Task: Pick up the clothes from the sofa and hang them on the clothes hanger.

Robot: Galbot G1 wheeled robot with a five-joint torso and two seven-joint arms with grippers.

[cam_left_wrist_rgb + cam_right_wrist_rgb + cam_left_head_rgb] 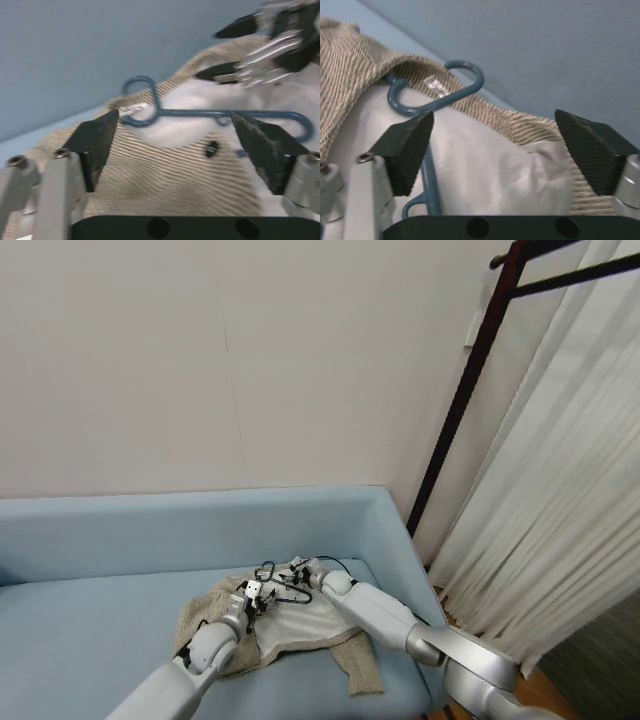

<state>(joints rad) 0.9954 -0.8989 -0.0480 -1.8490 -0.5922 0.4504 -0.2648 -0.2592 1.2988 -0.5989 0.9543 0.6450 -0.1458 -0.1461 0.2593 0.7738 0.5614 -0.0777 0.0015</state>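
A beige knit sweater [300, 635] with a white lining lies on the light blue sofa [100, 630], on a blue hanger [200, 113] whose hook [451, 85] rests at the collar. My left gripper [260, 597] hovers open just over the collar; in the left wrist view its gripper [180, 145] straddles the hanger neck without touching it. My right gripper [294, 578] is close beside it, also open, seen from the left wrist as silver fingers [262, 50]. In the right wrist view the gripper [497, 150] hangs above the white lining [485, 170], near the hook.
A dark clothes rack [470, 380] stands to the right of the sofa, its bar high at the top right. White curtains [560, 500] hang beside it. The sofa backrest [200, 525] rises right behind the garment, against a plain wall.
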